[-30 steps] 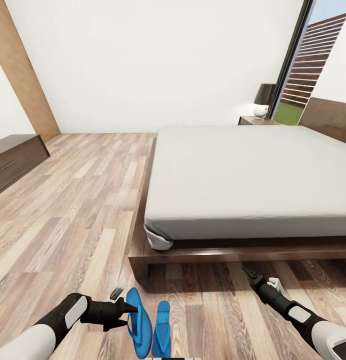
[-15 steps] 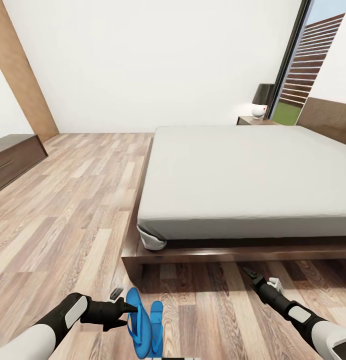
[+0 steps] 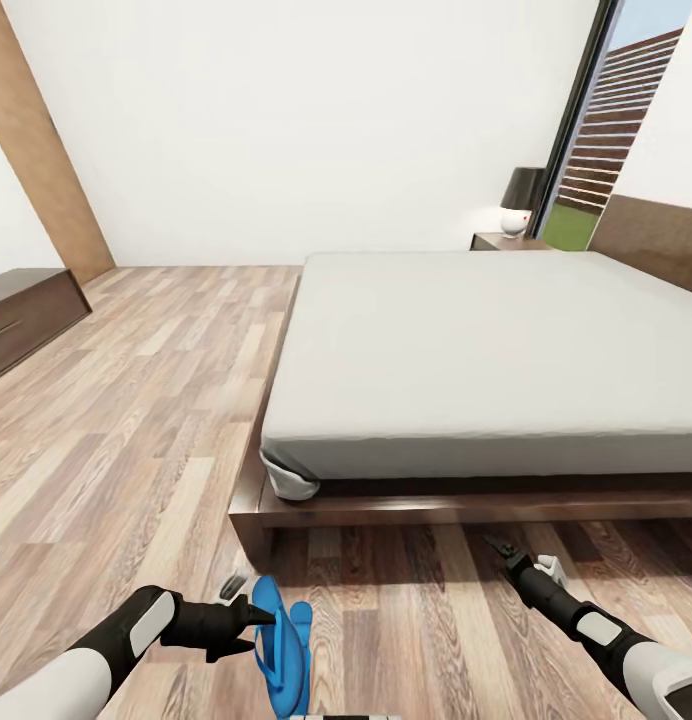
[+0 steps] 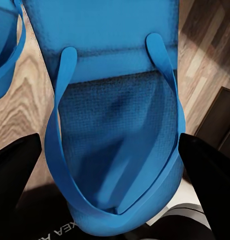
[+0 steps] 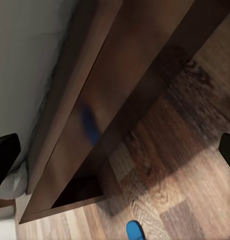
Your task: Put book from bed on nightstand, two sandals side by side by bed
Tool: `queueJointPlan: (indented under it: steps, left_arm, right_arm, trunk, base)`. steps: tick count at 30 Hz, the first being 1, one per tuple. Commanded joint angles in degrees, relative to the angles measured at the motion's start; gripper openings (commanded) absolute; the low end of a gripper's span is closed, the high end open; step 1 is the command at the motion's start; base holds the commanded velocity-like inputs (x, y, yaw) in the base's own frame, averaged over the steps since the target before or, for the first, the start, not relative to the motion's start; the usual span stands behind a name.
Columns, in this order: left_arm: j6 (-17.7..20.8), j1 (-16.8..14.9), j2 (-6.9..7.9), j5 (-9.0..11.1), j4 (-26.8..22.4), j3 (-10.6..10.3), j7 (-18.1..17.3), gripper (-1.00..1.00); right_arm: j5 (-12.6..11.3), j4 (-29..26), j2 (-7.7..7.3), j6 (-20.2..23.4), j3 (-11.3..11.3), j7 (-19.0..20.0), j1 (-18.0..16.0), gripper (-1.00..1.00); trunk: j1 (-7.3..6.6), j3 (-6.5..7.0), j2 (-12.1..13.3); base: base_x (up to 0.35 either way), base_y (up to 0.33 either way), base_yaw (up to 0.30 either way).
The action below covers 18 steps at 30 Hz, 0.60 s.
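My left gripper (image 3: 254, 618) is shut on one bright blue sandal (image 3: 276, 655), held low over the wood floor near the bed's foot corner. In the left wrist view that sandal (image 4: 117, 125) spans the gap between the dark fingertips (image 4: 15, 165). The other sandal (image 3: 301, 622) lies on the floor just behind it, partly hidden, and its edge (image 4: 5, 45) also shows in the left wrist view. The bed (image 3: 486, 340) has a bare grey mattress; the book is out of view. My right gripper (image 3: 501, 547) hangs open by the bed frame (image 5: 119, 75). A nightstand (image 3: 506, 241) stands at the far side.
A dark-shaded lamp (image 3: 521, 200) stands on the nightstand by the tall window (image 3: 596, 150). A low dark dresser (image 3: 26, 310) sits against the left wall. Wood-plank floor (image 3: 136, 400) stretches left of the bed. A blue sandal tip (image 5: 136, 231) shows on the floor.
The whole picture has shifted, so the camera moved: bed and floor sandal now sit further left in view. My left gripper still holds its sandal, which now overlaps the floor one.
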Motion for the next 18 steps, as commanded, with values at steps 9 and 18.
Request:
queueJointPlan:
  steps: [9,18]
  left_arm:
    - [0.1,0.0,0.04,-0.1,0.0,-0.2,-0.3,-1.00]
    - [0.1,0.0,0.08,-0.1,0.0,0.0,-0.3,-1.00]
  right_arm:
    - [-0.6,0.2,0.01,0.5,0.3,0.3,-0.1,1.00]
    - [-0.5,0.2,-0.05,0.6,0.3,0.2,-0.1,1.00]
  trunk:
    - [-0.01,-0.05,0.0]
    - [-0.01,-0.05,0.0]
  base:
    - [0.000,-0.110,0.000]
    - [0.000,-0.105,0.000]
